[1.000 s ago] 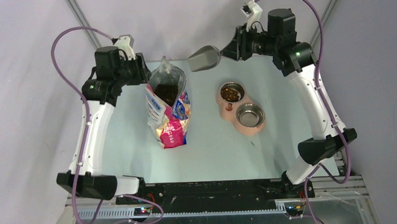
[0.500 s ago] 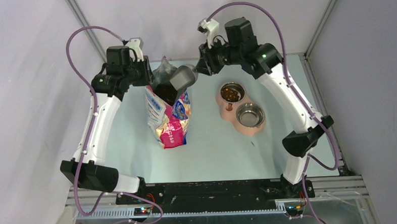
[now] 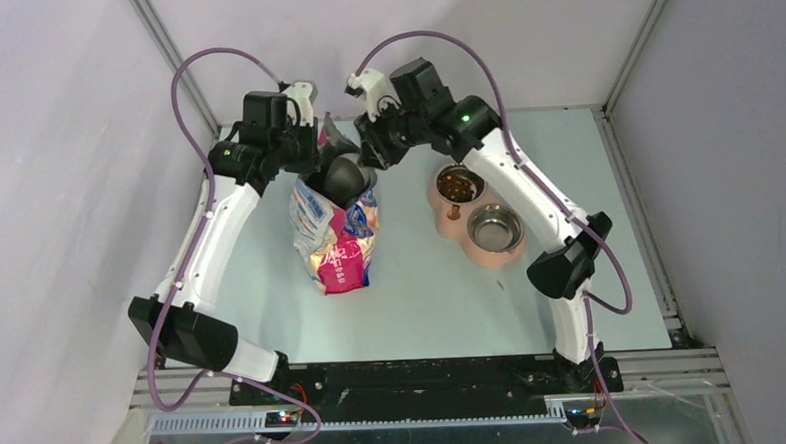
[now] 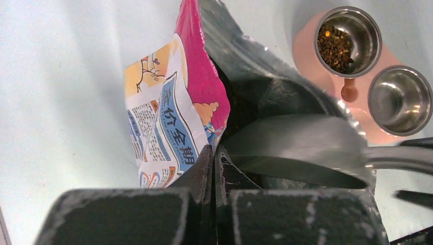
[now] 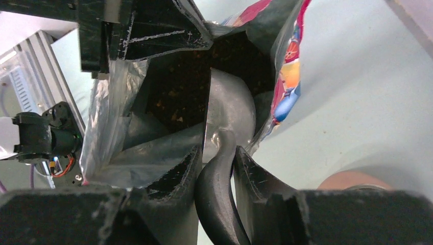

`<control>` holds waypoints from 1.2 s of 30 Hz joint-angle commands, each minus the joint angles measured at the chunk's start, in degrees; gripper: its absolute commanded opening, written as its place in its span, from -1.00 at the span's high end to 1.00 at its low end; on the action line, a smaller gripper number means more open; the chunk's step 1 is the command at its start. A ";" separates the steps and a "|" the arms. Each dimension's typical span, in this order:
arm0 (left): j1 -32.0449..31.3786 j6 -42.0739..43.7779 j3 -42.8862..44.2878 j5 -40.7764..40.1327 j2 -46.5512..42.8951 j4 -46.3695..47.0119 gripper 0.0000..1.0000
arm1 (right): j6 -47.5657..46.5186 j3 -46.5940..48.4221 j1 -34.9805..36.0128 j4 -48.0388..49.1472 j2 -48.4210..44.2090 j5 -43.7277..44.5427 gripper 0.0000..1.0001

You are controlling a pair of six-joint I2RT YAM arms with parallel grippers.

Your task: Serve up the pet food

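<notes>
**A:** What is the left tool (image 4: 212, 153) doing?

**B:** Its fingers are pressed flat together, pinching the thin rim of the bag (image 4: 163, 127) at the far left of its mouth. The bag stands upright on the surface (image 3: 422, 301), its mouth held agape.

**A:** And the right tool (image 5: 217, 153)?

**B:** It is clamped narrowly on the dark handle of the scoop (image 5: 232, 109). The grey scoop points down into the open mouth of the bag, and its bowl lies against the inner right wall.

**A:** Where is the pet food (image 5: 173, 97)?

**B:** Most of it is inside the bag, a dark brown grainy mass just left of the scoop's bowl. I cannot tell whether any is in the scoop.

**A:** Is any of it served?

**B:** Some is. To the right of the bag, well apart from it, sits a pink stand (image 4: 306, 48) with two steel bowls. The far bowl (image 4: 367, 28) holds a layer of brown pellets. The near bowl (image 4: 401, 102) shows only bare steel.

**A:** Do the two tools touch?

**B:** They are close together over the mouth of the bag, left and right of it. I cannot tell whether they touch.
</notes>
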 commanded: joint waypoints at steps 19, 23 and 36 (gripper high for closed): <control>-1.04 -2.34 -5.79 0.95 -7.56 3.57 1.00 | -5.34 2.71 6.71 -7.94 15.20 4.18 1.00; -1.09 -1.90 -5.58 -0.03 -7.39 3.59 1.00 | -7.19 -0.78 8.71 -10.23 14.76 0.24 1.00; -1.04 0.52 -2.60 -2.73 -5.36 3.50 1.00 | -4.18 -2.04 8.46 -16.73 14.39 -16.57 1.00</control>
